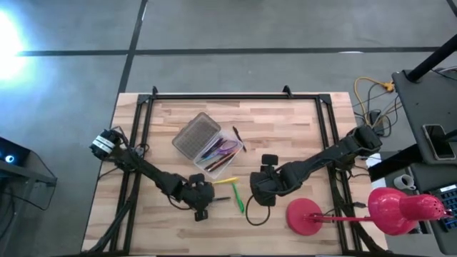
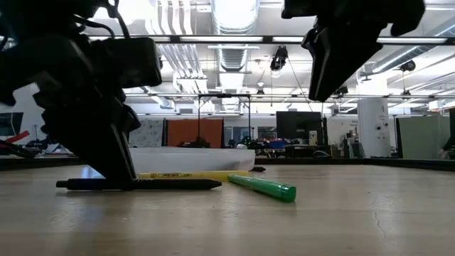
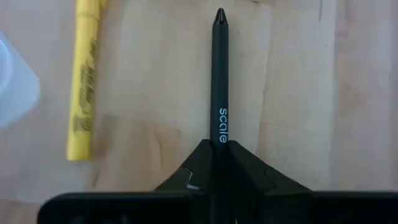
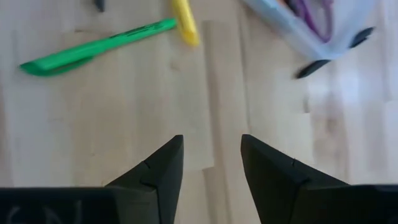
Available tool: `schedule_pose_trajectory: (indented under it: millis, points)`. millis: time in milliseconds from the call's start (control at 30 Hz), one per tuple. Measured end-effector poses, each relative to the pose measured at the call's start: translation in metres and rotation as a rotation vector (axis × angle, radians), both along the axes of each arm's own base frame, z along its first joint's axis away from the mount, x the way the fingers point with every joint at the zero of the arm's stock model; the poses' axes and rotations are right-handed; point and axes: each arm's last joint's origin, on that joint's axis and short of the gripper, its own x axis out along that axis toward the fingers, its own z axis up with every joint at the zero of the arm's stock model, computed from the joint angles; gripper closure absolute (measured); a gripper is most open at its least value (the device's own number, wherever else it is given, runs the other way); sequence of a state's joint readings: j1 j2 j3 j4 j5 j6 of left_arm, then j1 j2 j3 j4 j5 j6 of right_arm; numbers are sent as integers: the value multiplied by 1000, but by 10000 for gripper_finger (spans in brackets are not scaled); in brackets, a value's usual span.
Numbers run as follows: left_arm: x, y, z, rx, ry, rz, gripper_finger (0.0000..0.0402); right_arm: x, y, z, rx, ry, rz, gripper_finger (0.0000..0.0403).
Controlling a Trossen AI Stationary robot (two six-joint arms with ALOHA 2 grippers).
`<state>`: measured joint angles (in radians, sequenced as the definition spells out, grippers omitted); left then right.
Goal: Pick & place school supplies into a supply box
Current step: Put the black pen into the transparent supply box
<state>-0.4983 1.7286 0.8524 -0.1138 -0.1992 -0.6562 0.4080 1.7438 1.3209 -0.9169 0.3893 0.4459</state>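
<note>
A black pen (image 3: 219,74) printed "scale" lies flat on the table (image 2: 170,184), and my left gripper (image 3: 219,152) is shut on it near the table's near edge (image 1: 201,196). A yellow marker (image 1: 227,180) and a green marker (image 1: 239,200) lie on the wood between my two grippers. The supply box (image 1: 223,155) stands open farther back, with purple and other supplies inside and its grey ribbed lid (image 1: 196,135) folded out. Another black pen (image 1: 237,134) lies beside the box. My right gripper (image 4: 211,158) is open and raised over bare wood (image 1: 260,189). My left gripper pinches the black pen's barrel (image 3: 219,134) between its two fingers, behind the "scale" lettering and nearer the blunt end (image 2: 71,184) than the tip. The fingers (image 2: 121,167) come down from above at a slant. The pen lies level with its whole length on the table.
A red lamp with a round base (image 1: 307,216) stands by the near right corner, its head (image 1: 396,209) beyond the table edge. A black frame (image 1: 228,96) runs along the table's far edge and sides. Cables (image 1: 371,100) hang off the right side.
</note>
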Motion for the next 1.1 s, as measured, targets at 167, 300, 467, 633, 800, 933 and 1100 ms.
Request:
schedule_pose_trajectory:
  millis: [167,300,467,633,800,933,1100]
  points:
    - [-3,10,34,-99,-76,14,390,0,-2,1,-56,-23,-15,252]
    - [-7,37,74,-122,-199,143,390,1,-3,1,-83,-37,-29,254]
    - [-12,96,99,-102,-250,391,390,5,-15,0,30,-46,-179,255]
    - [-6,155,90,-91,-202,589,386,13,-45,0,111,-71,-397,257]
    - [-4,184,72,-264,-91,538,354,23,-82,8,144,-114,-574,252]
    - [-9,183,57,-275,-33,524,337,29,-117,15,162,-150,-691,245]
    - [-14,182,57,-273,-39,523,331,42,-170,13,314,-224,-820,241]
